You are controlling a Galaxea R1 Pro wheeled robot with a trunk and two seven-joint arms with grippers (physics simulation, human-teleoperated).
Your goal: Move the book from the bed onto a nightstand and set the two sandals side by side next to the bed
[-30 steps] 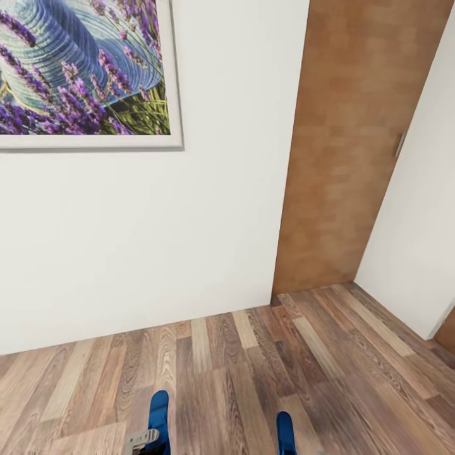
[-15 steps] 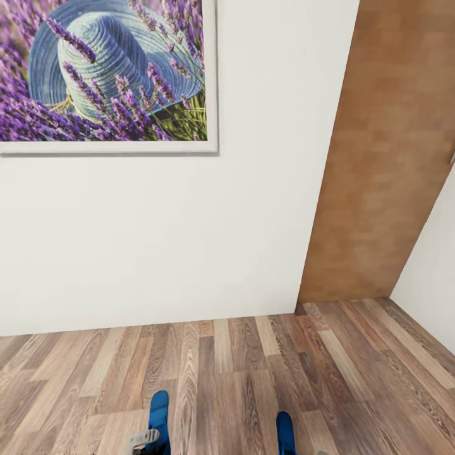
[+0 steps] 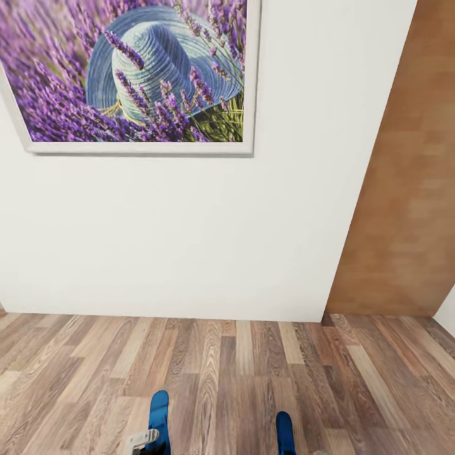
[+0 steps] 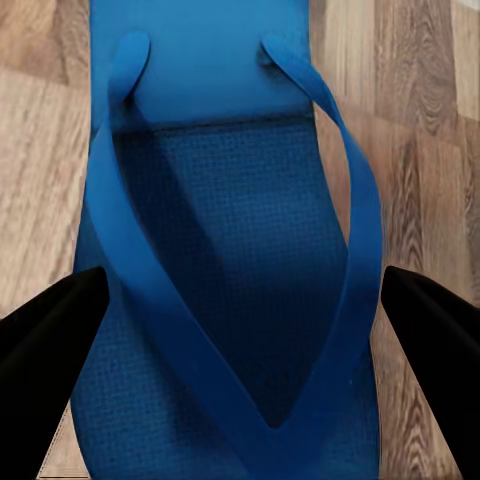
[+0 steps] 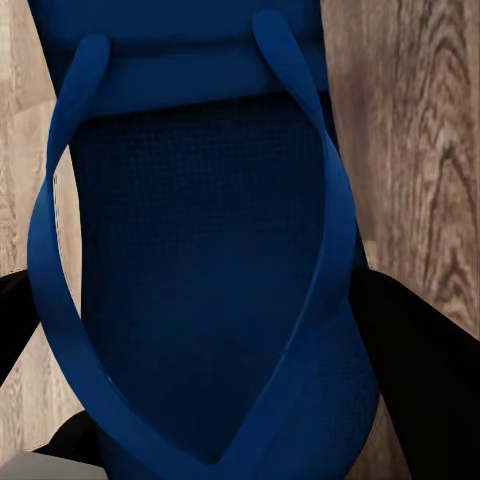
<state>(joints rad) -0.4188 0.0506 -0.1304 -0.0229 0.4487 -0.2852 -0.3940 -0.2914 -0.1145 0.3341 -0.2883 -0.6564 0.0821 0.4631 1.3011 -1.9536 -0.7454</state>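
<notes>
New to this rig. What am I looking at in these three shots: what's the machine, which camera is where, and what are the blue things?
It is a simulated wheeled robot with two arms, each ending in a two-finger gripper. The big picture comes from its head camera, looking forward and down at a white wall, a framed lavender picture, a brown door and the wood-plank floor. The other two come from cameras on the wrists, looking along the fingers. Each shows a bright blue sandal between dark fingers: the left gripper around the left sandal, the right gripper around the right sandal. Both appear carried. In the head view the sandal tips poke up from the bottom edge.
</notes>
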